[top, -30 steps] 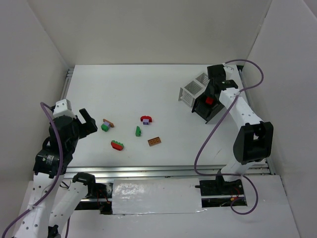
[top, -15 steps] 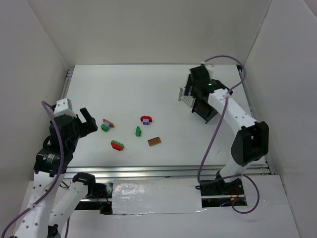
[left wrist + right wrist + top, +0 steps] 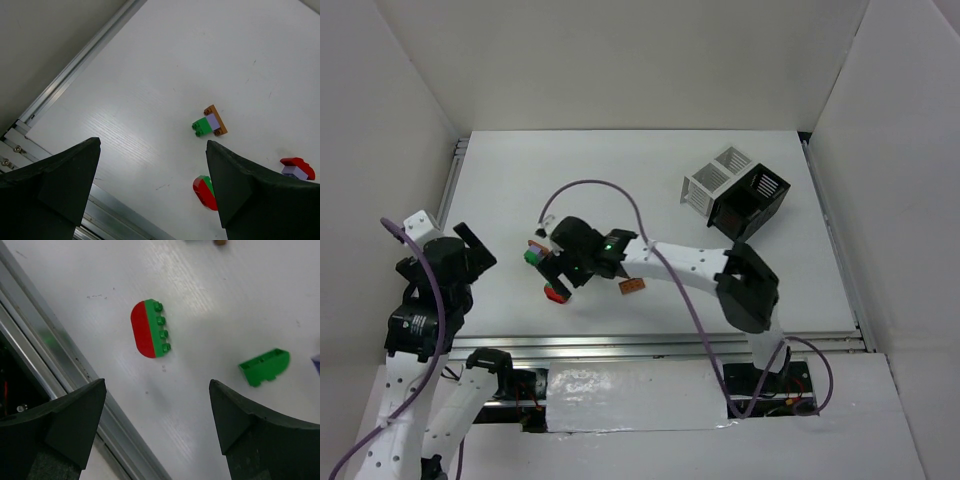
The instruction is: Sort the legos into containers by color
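Observation:
My right gripper point(image 3: 559, 276) reaches across to the left middle of the table and hangs open, empty, over the legos. In its wrist view a red-and-green lego point(image 3: 149, 329) lies just beyond the right gripper point(image 3: 157, 382), with a green wedge lego point(image 3: 264, 366) to the right. An orange-brown lego point(image 3: 632, 286) lies beside the arm. My left gripper point(image 3: 471, 250) stands open at the left, and the left gripper point(image 3: 152, 144) looks toward a green-purple-brown lego point(image 3: 210, 122), the red-and-green lego point(image 3: 204, 191) and a red-purple lego point(image 3: 297, 169). Both containers stand at the back right.
A white slatted box point(image 3: 715, 178) and a black box point(image 3: 752, 200) stand side by side at the back right. A metal rail point(image 3: 650, 345) runs along the table's near edge, close under my right gripper. White walls enclose the table.
My right arm swung from over the black box across to the left middle, and its jaws opened; the red piece it held is gone from them. The left arm shifted slightly left.

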### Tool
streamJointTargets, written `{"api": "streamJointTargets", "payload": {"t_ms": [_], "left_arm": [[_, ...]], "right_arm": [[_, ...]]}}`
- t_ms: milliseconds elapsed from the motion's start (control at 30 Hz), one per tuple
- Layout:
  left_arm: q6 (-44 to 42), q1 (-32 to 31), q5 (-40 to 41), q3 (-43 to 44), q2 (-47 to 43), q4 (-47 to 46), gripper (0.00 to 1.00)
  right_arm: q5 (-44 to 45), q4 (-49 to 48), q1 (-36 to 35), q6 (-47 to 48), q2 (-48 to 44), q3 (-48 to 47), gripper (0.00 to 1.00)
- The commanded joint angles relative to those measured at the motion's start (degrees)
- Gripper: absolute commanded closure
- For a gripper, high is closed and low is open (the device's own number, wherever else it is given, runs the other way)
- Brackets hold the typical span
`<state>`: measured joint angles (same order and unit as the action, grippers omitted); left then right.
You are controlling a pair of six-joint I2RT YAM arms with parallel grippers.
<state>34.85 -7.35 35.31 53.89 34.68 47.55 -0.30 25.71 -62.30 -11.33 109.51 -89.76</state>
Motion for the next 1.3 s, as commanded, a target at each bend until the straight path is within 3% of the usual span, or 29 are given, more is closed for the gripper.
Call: {"api": "streamJointTargets", "payload": {"t_ms": [0, 267, 300, 333, 433, 600, 667, 700, 733, 867, 967, 1067, 1100, 1167, 1200, 1267], "left_arm": [[0.39, 0.5, 1.08, 1.75, -1.45, -1.58, 0.0], [-1.01, 0.68, -1.21, 1.57, -0.66, -2.64, 0.01], [-1.27, 0.68, -1.47, 1.4, -0.75, -2.81, 0.0], [-1.36, 0.68, -1.82, 1.39, -0.75, -3.07, 0.0], [-1.54, 0.68, -2.09, 1.31, -0.93, -3.16, 0.0], [-1.72, 0.68, -2.53, 1.22, -0.84, -3.34, 0.01], [-1.8, 0.68, -2.7, 1.22, -0.75, -3.34, 0.0], [-1.98, 0.68, -2.79, 1.22, -0.84, -3.51, 0.0], [-1.98, 0.68, -2.96, 1.22, -0.93, -3.6, 0.01], [-3.11, 0.68, -5.51, 0.96, -2.24, -4.57, 0.0], [-6.01, 0.5, -14.1, 0.25, -3.47, -7.46, 0.0], [-4.01, 0.5, -30.42, -0.62, -3.3, -10.44, 0.01], [-2.61, 0.5, -40.83, -1.76, -3.3, -12.55, 0.01], [3.36, 0.5, -51.87, -7.18, -2.69, -22.63, 0.0], [6.17, 0.33, -62.28, -9.57, -2.34, -27.81, 0.0], [15.13, -0.46, -69.29, -16.49, -0.33, -45.2, 0.01]], "right_arm": [[0.21, 2.05, -2.38, 5.53, 8.57, -9.52, 0.1], [6.88, 6.28, -4.76, 7.46, 19.59, -19.84, 0.12], [7.06, 6.1, -4.76, 7.55, 20.29, -19.84, 0.14], [6.8, 5.84, -4.76, 7.64, 20.47, -19.76, 0.24], [5.48, 4.79, -4.58, 7.55, 20.65, -18.35, 0.39], [5.48, 3.73, -4.85, 7.2, 20.3, -15.63, 0.4], [4.69, 2.68, -4.76, 7.29, 19.86, -14.58, 0.51], [4.78, 1.98, -4.84, 7.12, 19.6, -13.61, 0.73], [5.13, 1.71, -4.76, 6.77, 19.34, -13.17, 0.84], [6.7, -0.48, -4.76, 4.23, 15.83, -8.87, 0.98], [8.63, -5.66, -4.76, -0.42, 3.92, 2.52, 1.0], [15.02, -8.57, -4.76, -6.93, -7.94, 10.88, 1.0], [17.5, -9.01, -4.76, -9.04, -10.78, 12.66, 1.0], [22.41, -8.93, -4.76, -14.4, -18.15, 16.79, 1.0], [23.57, -8.14, -4.76, -17.29, -20.11, 17.76, 1.0], [25.68, -7.0, -4.76, -19.25, -24.59, 19.87, 1.0]]}}
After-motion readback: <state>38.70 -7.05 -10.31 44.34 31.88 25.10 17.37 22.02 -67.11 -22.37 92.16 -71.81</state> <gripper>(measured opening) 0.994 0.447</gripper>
